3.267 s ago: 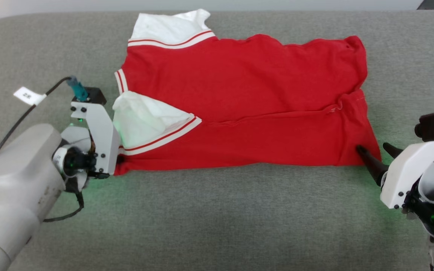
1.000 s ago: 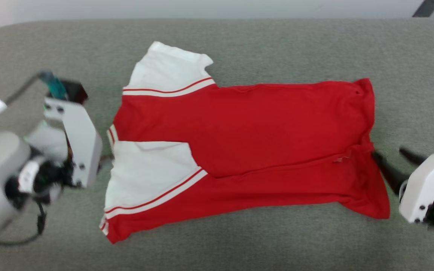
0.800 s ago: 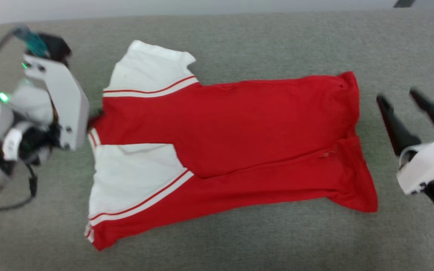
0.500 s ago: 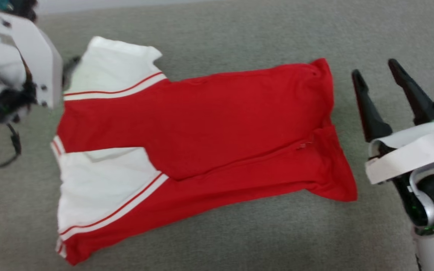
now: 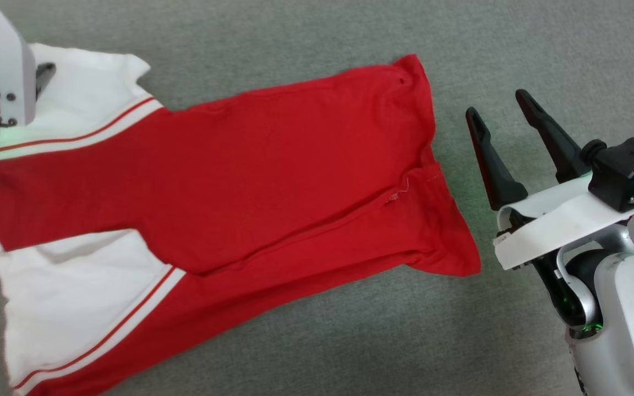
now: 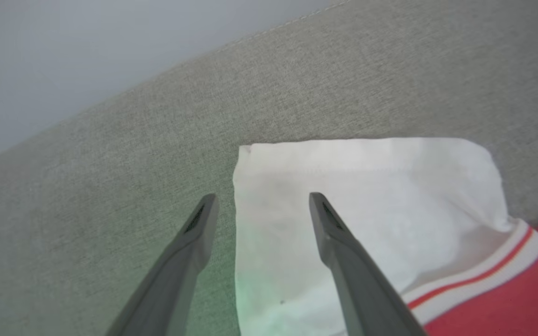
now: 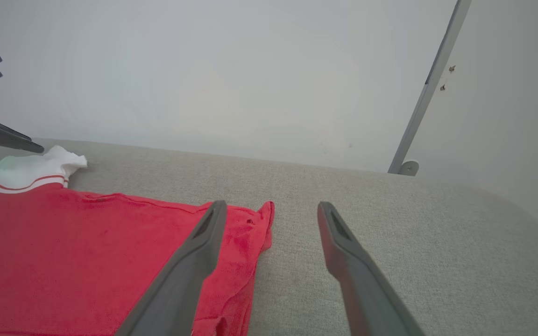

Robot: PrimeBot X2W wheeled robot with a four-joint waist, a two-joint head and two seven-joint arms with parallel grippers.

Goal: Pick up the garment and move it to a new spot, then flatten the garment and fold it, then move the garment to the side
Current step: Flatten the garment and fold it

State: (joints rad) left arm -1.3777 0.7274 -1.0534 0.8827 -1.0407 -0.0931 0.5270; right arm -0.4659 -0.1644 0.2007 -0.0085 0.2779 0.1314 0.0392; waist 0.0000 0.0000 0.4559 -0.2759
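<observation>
right gripper (image 5: 495, 103): jaws spread wide, nothing btwn them, nothing held; long dark fingers point away from the robot, over bare pad.
beside right gripper: garment (image 5: 229, 165) lies just to its left. Hem end is nearest, w/ a strip of pad showing btwn cloth and fingers in head view. In right wrist view the left finger crosses the hem's far corner; height above cloth can't tell.
hem near corner (image 5: 460, 264): flares out toward right gripper's base, close, not touching.
left gripper (image 6: 263, 195): jaws spread wide, empty. It straddles the cuff edge of the far sleeve: one finger over white cloth, other over bare pad. Touching or hovering: can't tell.
far sleeve (image 6: 367, 196): white, lying flat, under and ahead of left gripper; white-and-red striped trim, then red body, to the right in left wrist view.
garment overall: flat on the pad, stretched lengthwise btwn the two grippers, sleeves at left gripper's end, hem at right gripper's end. Plain red side up; a lengthwise fold edge runs thru the red body.
near sleeve (image 5: 75, 291): white w/ striped trim, on the robot's side of left gripper, well apart from right gripper.
green glow (image 5: 460, 187): faint, on pad just left of right gripper.
pad (image 5: 350, 341): grey woven fabric, under garment and both grippers.
wall (image 7: 203, 70): pale, past the pad's far edge, ahead of right gripper.
metal strip (image 7: 430, 88): grey, slanting up the wall, right of right gripper's fingers.
</observation>
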